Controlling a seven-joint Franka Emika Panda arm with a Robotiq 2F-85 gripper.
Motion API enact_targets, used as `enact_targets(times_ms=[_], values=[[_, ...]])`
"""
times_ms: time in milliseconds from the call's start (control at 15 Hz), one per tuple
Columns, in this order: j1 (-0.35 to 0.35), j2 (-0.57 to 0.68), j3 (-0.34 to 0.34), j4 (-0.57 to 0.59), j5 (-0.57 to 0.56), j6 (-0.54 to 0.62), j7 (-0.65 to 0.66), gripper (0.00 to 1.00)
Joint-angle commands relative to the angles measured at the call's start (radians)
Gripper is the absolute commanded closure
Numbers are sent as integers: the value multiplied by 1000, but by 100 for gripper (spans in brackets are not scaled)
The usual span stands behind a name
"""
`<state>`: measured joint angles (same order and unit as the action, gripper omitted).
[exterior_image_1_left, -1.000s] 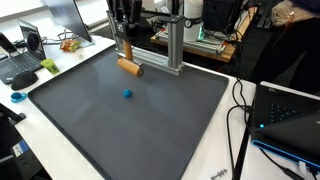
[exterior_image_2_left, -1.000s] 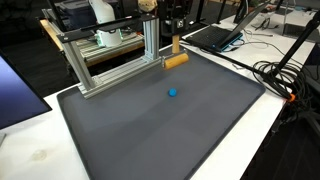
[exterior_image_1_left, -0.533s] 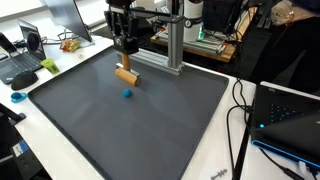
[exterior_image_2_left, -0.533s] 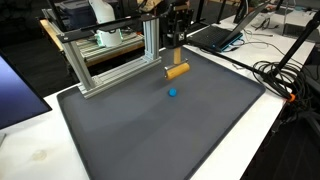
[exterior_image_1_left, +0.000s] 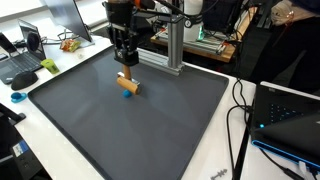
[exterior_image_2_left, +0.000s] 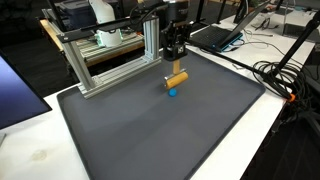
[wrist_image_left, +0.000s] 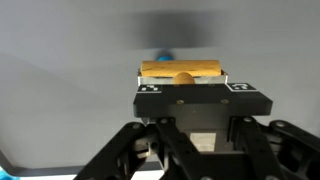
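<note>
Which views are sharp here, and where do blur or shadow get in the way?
Wrist view: wooden cylinder fairly sharp, blue ball behind it soft, a blurred dark patch smeared on the mat above. Both exterior views: even lighting, no glare on the mat, gripper dark with little detail.

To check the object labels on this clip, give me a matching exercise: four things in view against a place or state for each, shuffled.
Things:
1 wooden cylinder
2 blue ball
3 aluminium frame
4 mat

Places or states:
A dark grey, spread on the white table
B gripped in the pincer
C lying on the mat close to the cylinder
D standing at the mat's edge

Pairs: 1-B, 2-C, 3-D, 4-A.
</note>
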<state>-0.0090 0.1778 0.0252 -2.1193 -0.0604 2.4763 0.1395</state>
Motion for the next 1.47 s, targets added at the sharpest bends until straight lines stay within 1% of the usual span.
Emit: enact_targets(times_ms=[0, 867, 1400], values=[[3, 20, -17, 16, 12, 21, -26, 78], [1, 80, -31, 46, 17, 42, -33, 78], [1, 113, -24, 75, 28, 1, -56, 78]])
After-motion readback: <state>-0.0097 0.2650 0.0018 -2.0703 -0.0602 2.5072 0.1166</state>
